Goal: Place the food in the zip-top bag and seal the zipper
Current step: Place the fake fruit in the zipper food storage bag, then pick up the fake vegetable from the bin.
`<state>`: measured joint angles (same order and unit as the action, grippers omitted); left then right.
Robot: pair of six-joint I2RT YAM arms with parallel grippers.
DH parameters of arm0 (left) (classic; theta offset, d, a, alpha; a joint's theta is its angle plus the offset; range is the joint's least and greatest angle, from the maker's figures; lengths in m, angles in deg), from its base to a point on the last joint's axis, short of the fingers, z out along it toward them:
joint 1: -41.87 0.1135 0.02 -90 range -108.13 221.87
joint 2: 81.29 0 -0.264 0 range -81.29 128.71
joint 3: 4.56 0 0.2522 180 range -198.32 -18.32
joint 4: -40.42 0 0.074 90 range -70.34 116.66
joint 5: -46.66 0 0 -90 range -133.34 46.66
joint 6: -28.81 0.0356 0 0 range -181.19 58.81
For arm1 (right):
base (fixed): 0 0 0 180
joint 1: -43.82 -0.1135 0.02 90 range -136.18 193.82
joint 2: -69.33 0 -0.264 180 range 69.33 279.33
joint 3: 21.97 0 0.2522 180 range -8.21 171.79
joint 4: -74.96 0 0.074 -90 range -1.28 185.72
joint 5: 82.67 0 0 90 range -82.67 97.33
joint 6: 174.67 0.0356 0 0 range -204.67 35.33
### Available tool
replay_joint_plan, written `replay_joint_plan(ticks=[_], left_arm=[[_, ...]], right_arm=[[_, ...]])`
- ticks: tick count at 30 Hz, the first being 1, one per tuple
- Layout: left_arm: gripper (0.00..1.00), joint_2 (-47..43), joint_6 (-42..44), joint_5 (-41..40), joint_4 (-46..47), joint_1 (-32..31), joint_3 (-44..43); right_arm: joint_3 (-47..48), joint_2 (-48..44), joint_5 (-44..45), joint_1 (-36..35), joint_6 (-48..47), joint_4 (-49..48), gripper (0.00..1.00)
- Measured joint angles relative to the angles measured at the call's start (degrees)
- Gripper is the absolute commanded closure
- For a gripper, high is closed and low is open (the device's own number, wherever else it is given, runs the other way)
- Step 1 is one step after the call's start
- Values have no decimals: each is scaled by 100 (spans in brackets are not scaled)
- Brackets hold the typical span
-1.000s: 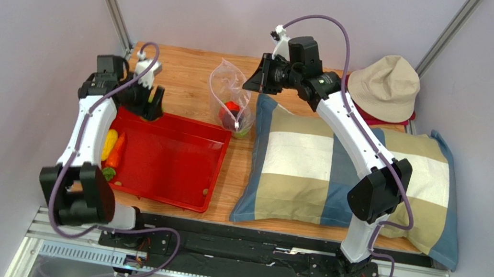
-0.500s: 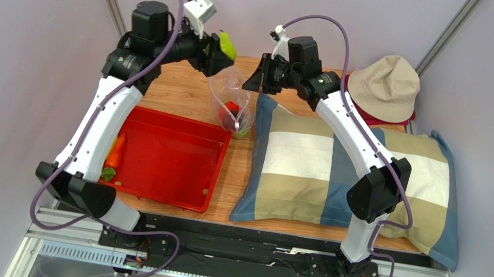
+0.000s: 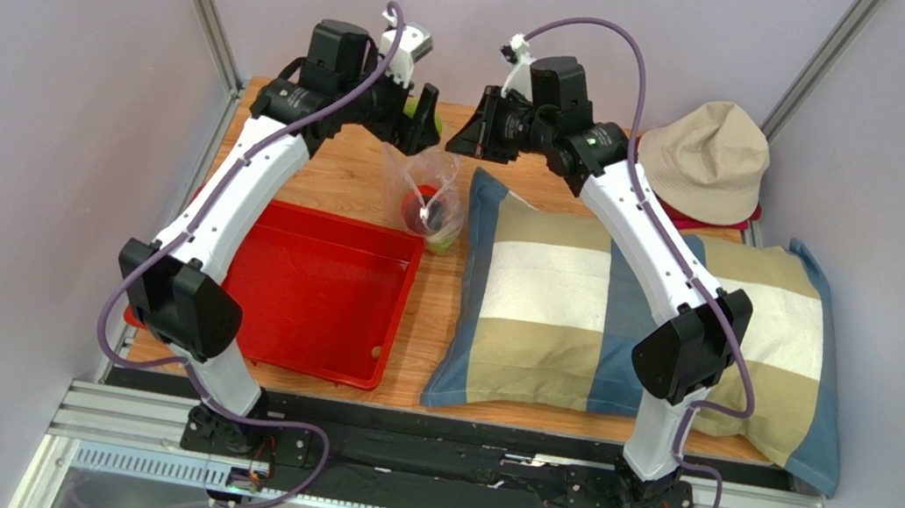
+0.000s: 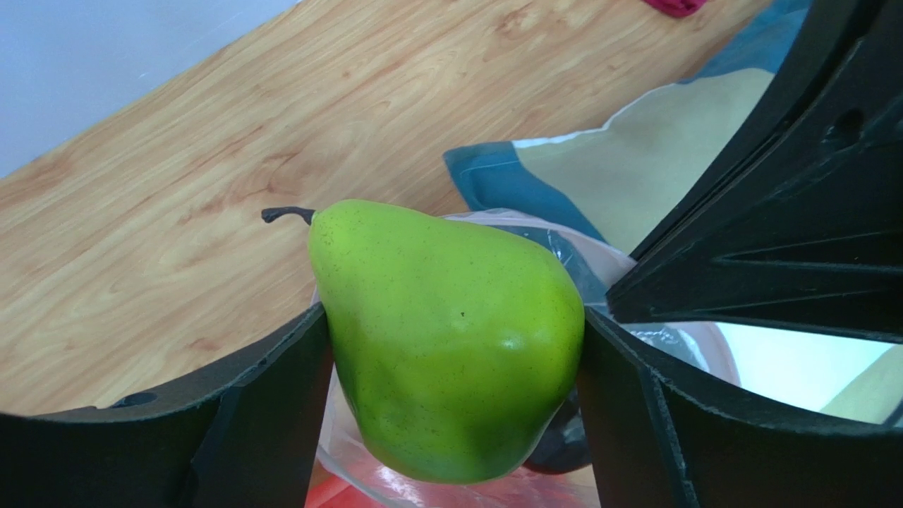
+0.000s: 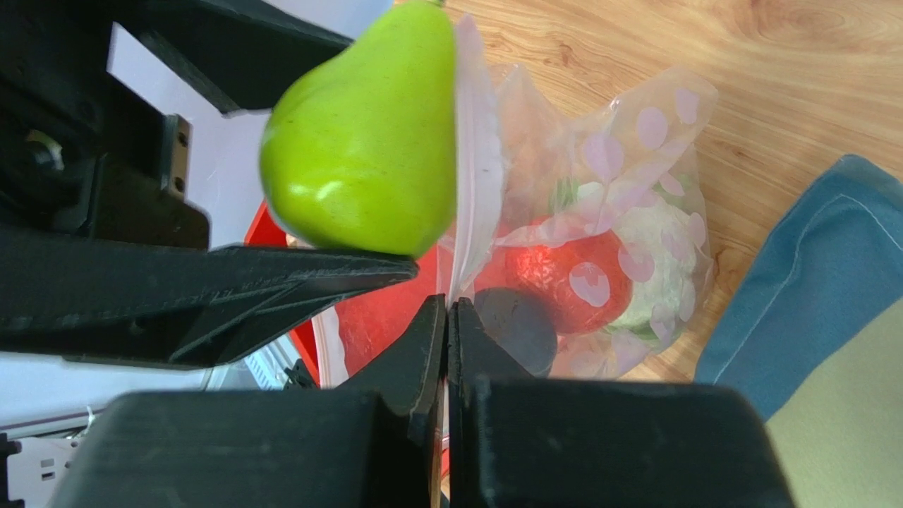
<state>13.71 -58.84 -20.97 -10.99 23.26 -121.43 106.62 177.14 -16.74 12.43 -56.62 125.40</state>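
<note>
My left gripper [image 4: 450, 423] is shut on a green pear-shaped piece of food [image 4: 445, 339], held just above the open mouth of the zip-top bag [image 3: 426, 197] at the back of the table. My right gripper [image 5: 447, 318] is shut on the bag's mouth edge, where the zipper strip [image 5: 470, 180] runs upward beside the pear [image 5: 366, 148]. Inside the clear dotted bag [image 5: 636, 159] lie a red-orange fruit [image 5: 562, 280], a dark round fruit [image 5: 516, 328] and a white-green cauliflower [image 5: 657, 254]. In the top view the left gripper [image 3: 421, 120] and the right gripper [image 3: 461, 136] nearly meet.
A red tray [image 3: 307, 287] sits front left of the bag; my left arm covers its left edge. A large checked pillow [image 3: 648, 322] fills the right side, its corner near the bag. A beige hat [image 3: 704, 157] rests at the back right.
My left arm has risen from the tray's back corner and swung right with the green pear, arriving over the bag's mouth. The right gripper has kept its hold on the bag.
</note>
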Motion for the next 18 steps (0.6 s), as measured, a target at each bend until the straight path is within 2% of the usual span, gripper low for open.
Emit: replay_joint_plan(ticks=[5,9,13,18], left_arm=[[1,26,-39,-83,-308,81,-485],[1,-289,-127,-7,-501,463,-527],[2,-966,22,-142,-892,1172,-151],[6,-1674,614,-907,-1781,2319,706]], right_arm=[[184,20,280,44,57,103,100],[398,101,487,55,57,170,100],[450,186,555,85,57,227,100],[450,212,546,111,55,256,100]])
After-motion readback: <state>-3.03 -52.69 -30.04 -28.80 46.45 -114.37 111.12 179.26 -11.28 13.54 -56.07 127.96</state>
